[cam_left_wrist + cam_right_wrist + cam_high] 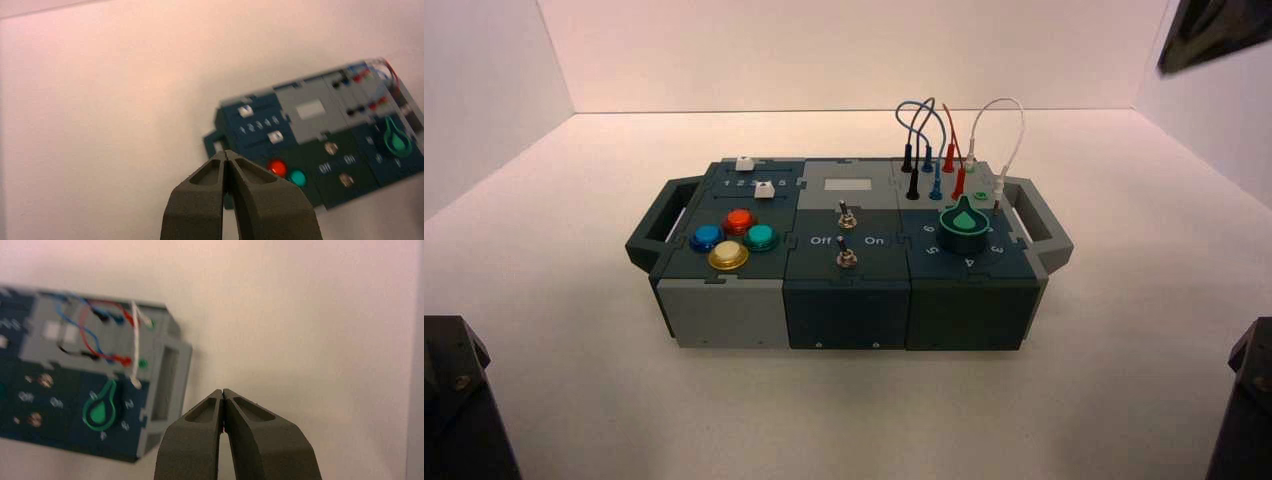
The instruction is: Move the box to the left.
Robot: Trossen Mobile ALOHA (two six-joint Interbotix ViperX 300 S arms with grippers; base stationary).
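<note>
The box (848,240) sits mid-table between both arms, lettered "Off" and "On", with slider digits 1 to 5 at its left. Left gripper (226,155) and right gripper (223,394) hang well clear of its side handles, fingertips pressed together, nothing pinched

On the slider panel (260,120) at the box's far left, I read the numbers "1 2 3 4 5". Between them and the dial, the dark middle panel (809,262) bears "Off" and "On" beside the toggle switches (846,259). Around the green dial (964,228) on the right I make out 2, 3, 4, 5 and 6.
</note>
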